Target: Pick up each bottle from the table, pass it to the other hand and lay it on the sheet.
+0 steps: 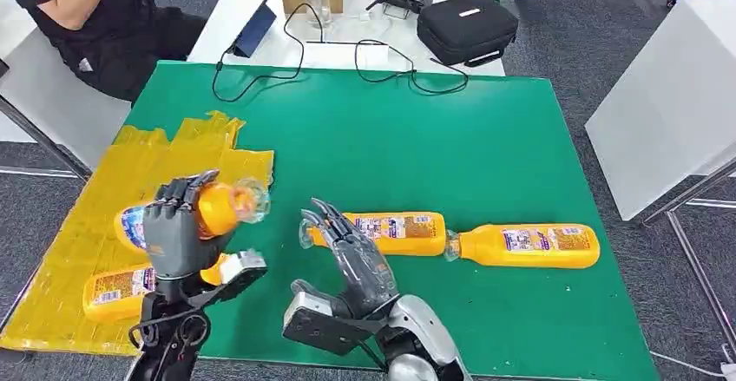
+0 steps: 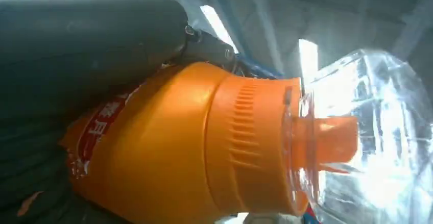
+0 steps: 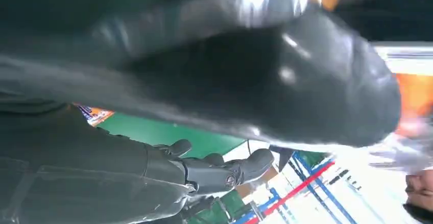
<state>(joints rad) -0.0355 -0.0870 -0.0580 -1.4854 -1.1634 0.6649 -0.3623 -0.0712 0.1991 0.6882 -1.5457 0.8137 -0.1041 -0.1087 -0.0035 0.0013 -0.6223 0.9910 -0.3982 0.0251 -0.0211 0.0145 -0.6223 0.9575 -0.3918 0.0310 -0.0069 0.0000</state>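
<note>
The green tabletop (image 1: 486,138) carries a yellow sheet (image 1: 69,242) with one bottle (image 1: 113,292) lying on it. Left hand (image 1: 178,233) grips a raised bottle (image 1: 227,207) (clear cap rightward); right hand (image 1: 351,255) hovers, fingers spread, holding nothing.

Four orange bottles in all — one gripped in the left hand (image 1: 178,238), its bottle (image 1: 221,207) raised; one lying on the yellow sheet (image 1: 78,251) at the counter's (image 1: 486,138) left edge, bottle (image 1: 117,292); two on the green — (image 1: 395,233) and (image 1: 525,246). One sheet.
</note>
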